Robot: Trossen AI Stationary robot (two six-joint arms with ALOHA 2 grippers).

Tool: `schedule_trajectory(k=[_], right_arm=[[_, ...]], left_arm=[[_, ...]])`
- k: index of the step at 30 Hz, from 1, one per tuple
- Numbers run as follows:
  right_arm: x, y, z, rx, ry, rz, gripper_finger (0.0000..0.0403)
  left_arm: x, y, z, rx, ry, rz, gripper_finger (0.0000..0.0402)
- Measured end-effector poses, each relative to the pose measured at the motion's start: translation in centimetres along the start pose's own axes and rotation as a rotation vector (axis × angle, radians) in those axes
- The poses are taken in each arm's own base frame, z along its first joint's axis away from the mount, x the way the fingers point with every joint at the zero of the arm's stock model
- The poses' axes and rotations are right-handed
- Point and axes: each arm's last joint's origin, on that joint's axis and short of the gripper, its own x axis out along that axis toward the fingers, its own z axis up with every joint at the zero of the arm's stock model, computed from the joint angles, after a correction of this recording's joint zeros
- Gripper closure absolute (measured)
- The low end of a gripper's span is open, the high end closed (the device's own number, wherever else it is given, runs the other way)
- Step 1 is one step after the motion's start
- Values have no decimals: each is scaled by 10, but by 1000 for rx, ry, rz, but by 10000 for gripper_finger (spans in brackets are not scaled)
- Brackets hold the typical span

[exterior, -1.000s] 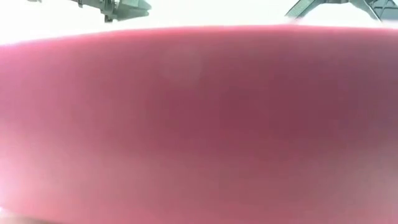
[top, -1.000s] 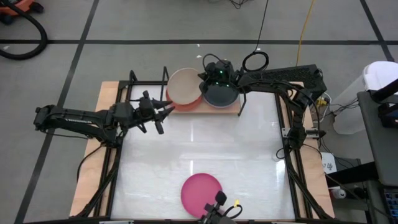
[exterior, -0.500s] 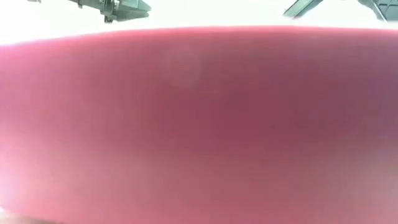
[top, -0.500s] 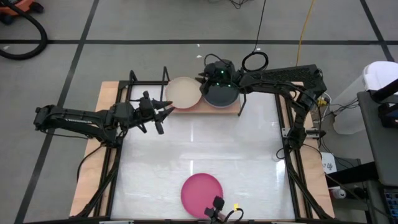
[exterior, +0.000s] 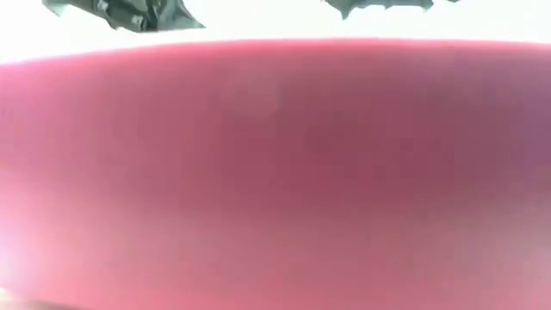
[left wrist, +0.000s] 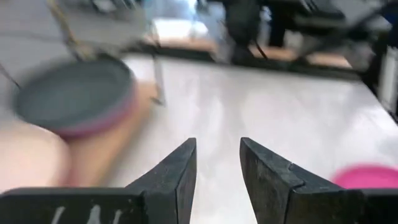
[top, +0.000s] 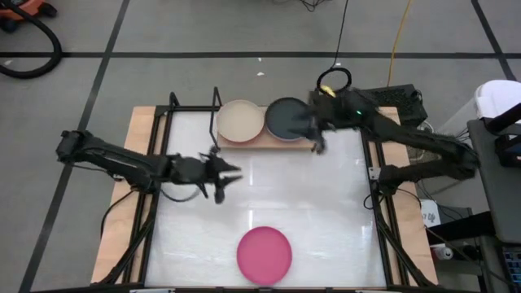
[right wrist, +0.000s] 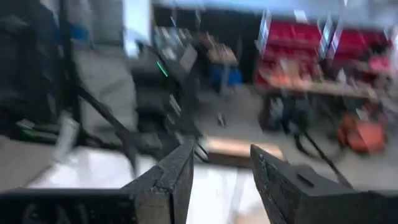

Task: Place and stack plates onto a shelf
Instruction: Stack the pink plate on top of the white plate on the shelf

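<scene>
High view: the left gripper (top: 230, 172) hovered over bare tabletop just left of frame centre, its fingers (left wrist: 177, 177) parted by a narrow gap in the left wrist view and holding nothing. The right gripper (top: 313, 130) hung at the right end of the shelf (top: 303, 144) in the upper middle, beside the dark plate; in the right wrist view its fingers (right wrist: 174, 177) stood apart and empty.

On the shelf, two stacks lay side by side: one topped by a beige plate (top: 241, 120) on the left, one by a black plate (top: 286, 119) on the right, with a purple rim showing beneath the black one in the left wrist view. A magenta plate (top: 264, 254) lay flat at the lower middle of the white table (top: 342, 212), well apart from both grippers and filling the low view.

Being round and flat, the magenta plate had no long axis or heading; its face pointed up. Likely risk: fingers sliding off its low rim, or a tilted release toppling a stack.
</scene>
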Motion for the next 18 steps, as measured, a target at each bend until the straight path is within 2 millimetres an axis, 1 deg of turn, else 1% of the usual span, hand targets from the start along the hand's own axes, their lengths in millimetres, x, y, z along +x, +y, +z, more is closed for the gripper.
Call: schedule_trajectory(k=[2,4,6,8,12,16,18], right_arm=[[-20,25,2,-14,-86,40,263],[-39,46,-1,-29,-182,83,263],[-56,64,-11,-37,-257,120,263],[-69,77,-22,-53,-319,147,263],[-86,91,-48,-39,-335,116,263],[-92,97,-70,-12,-304,78,263],[-94,99,-78,-3,-291,85,264]], left_arm=[[15,-9,-12,-34,60,-59,273],[28,-16,-25,-89,129,-133,273],[41,-23,-37,-161,210,-201,273],[53,-31,-47,-225,296,-254,273],[77,-48,-58,-288,462,-337,273],[101,-62,-60,-324,606,-371,273],[113,-68,-60,-339,677,-383,273]])
